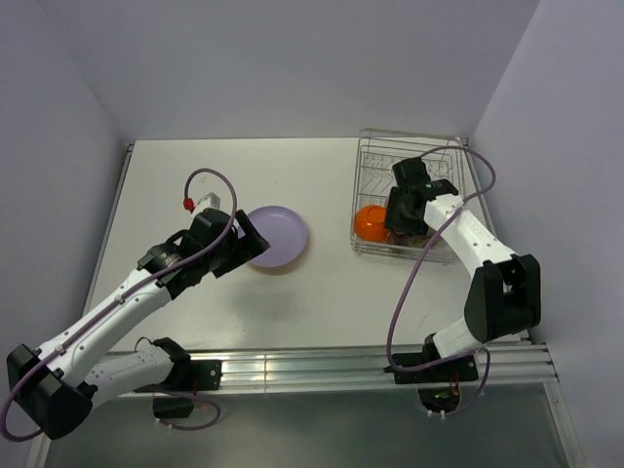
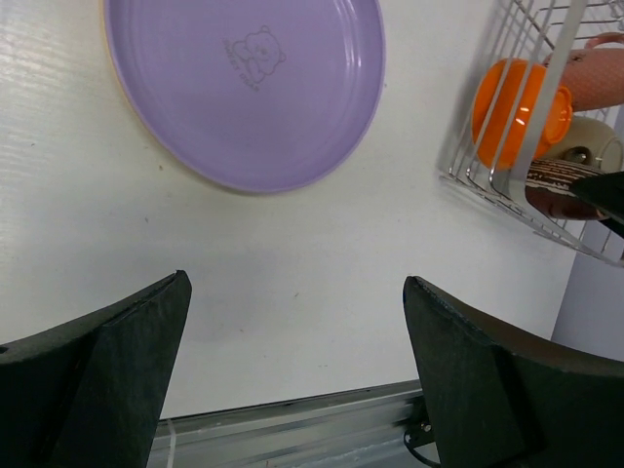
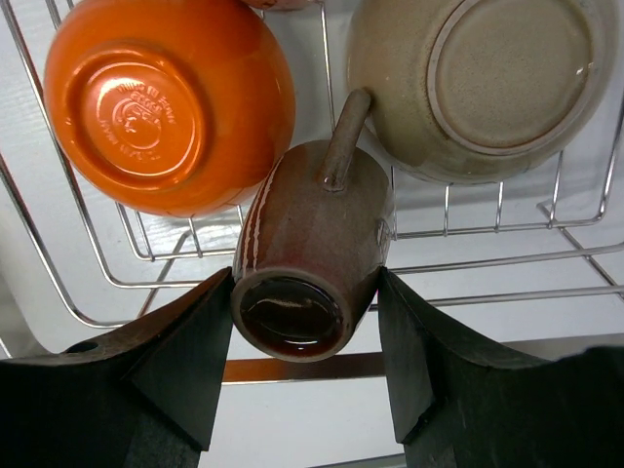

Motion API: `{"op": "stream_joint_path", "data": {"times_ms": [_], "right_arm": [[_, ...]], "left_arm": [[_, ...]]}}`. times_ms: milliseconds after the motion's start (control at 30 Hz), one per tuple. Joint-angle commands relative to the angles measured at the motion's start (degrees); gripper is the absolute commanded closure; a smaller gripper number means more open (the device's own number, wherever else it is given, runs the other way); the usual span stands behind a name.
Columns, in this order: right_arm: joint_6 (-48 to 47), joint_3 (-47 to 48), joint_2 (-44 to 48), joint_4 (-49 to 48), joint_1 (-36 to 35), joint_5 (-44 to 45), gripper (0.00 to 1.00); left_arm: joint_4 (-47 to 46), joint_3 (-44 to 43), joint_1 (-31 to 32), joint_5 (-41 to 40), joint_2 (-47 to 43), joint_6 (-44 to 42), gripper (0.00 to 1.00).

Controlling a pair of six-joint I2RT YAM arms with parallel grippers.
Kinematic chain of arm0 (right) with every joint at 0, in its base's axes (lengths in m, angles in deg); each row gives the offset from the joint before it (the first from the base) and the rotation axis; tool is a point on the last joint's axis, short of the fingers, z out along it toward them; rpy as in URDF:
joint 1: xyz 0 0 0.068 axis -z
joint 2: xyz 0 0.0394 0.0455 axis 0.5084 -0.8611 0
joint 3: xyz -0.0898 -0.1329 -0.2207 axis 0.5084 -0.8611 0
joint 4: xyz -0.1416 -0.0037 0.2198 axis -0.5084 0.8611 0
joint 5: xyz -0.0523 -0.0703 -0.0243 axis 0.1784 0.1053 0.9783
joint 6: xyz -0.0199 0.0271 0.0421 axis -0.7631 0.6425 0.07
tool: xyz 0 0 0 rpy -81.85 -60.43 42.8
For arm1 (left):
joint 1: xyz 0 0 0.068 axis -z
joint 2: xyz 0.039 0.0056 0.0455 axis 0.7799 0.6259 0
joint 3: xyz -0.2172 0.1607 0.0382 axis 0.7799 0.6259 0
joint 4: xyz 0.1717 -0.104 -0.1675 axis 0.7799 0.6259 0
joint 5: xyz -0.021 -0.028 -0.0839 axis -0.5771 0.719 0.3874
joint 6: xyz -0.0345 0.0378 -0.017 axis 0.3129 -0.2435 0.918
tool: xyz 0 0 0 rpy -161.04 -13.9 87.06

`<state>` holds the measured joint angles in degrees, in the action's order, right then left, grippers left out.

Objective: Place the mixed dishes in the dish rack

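The lilac plate (image 1: 276,237) (image 2: 244,88) lies flat on the white table. My left gripper (image 1: 246,239) (image 2: 292,283) hovers open at its near-left edge, holding nothing. The dish rack (image 1: 409,133) (image 3: 487,234) (image 2: 546,88) stands at the back right. In it the orange bowl (image 1: 371,222) (image 3: 166,97) (image 2: 517,107) and the white bowl (image 3: 487,88) (image 2: 590,141) lie upside down. My right gripper (image 1: 405,220) (image 3: 304,278) is shut on a pinkish-brown mug (image 3: 312,234), held on its side over the rack's front wires with its handle toward the bowls. In the top view the arm hides the mug.
Another pink item (image 2: 604,73) shows inside the rack behind the orange bowl. A metal rail (image 1: 322,366) runs along the table's near edge. Walls close in the left, back and right sides; the rack sits close to the right wall.
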<state>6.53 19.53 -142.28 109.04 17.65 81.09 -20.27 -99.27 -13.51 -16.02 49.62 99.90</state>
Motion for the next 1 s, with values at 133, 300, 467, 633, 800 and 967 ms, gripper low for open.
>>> {"op": "stream_joint_path", "data": {"times_ms": [133,300,467,633,800,967], "right_arm": [[0.12,-3.05,0.65,-5.85,1.30,-1.07,1.00],[-0.14,-5.16,1.36,-6.64,1.66,-2.39,1.00],[-0.23,-6.30,2.06,-7.52,1.83,-2.57,0.81],[-0.32,-6.57,4.69,-7.52,1.83,-3.80,0.38],[-0.41,-6.40,8.30,-6.73,1.66,-4.50,0.32],[-0.76,-5.52,12.96,-5.24,1.66,-5.20,0.30]], "left_arm": [[-0.76,-0.88,-2.23,1.80,1.30,-0.33,0.04],[-1.28,0.08,-3.63,3.11,3.15,0.11,0.04],[-2.34,1.14,-4.16,4.00,6.22,0.54,0.05],[-2.34,2.02,-4.34,2.42,9.92,1.25,0.07],[-3.04,3.25,-4.43,0.31,11.59,3.62,0.13],[-4.45,3.86,-4.43,-1.36,13.34,6.08,0.22]]}}
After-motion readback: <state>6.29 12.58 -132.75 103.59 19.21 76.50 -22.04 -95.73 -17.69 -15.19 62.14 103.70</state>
